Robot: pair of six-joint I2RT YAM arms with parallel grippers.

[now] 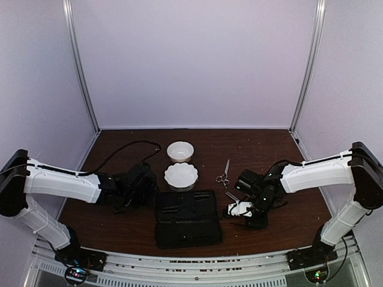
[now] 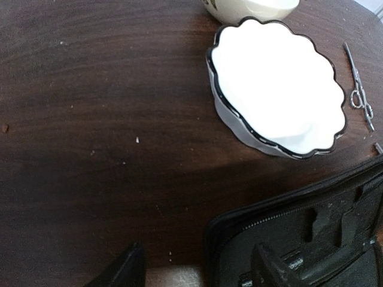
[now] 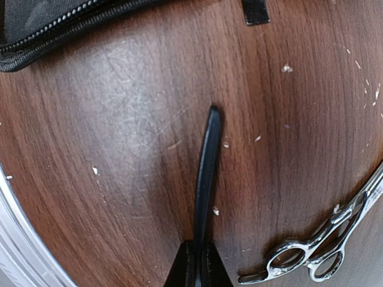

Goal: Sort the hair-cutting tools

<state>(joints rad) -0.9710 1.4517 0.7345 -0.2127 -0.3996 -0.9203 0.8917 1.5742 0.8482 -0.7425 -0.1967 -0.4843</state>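
Note:
My right gripper (image 3: 196,248) is shut on a thin black stick tool (image 3: 206,179), which points out over the wooden table toward the black case (image 3: 48,24). Silver scissors (image 3: 317,251) lie on the table just right of it. In the top view the right gripper (image 1: 238,202) is beside the case's right edge. One pair of scissors (image 1: 224,173) lies farther back and a second silver tool (image 1: 231,195) is close to the gripper. My left gripper (image 2: 197,272) is open and empty, low over the table at the case's left corner (image 2: 311,239). The other black stick is not visible.
A scalloped white bowl (image 1: 181,176) and a round white bowl (image 1: 180,151) stand behind the open black case (image 1: 187,218). The scalloped bowl (image 2: 275,89) and a pair of scissors (image 2: 358,89) show in the left wrist view. A pale curved edge (image 3: 12,239) sits at lower left of the right wrist view.

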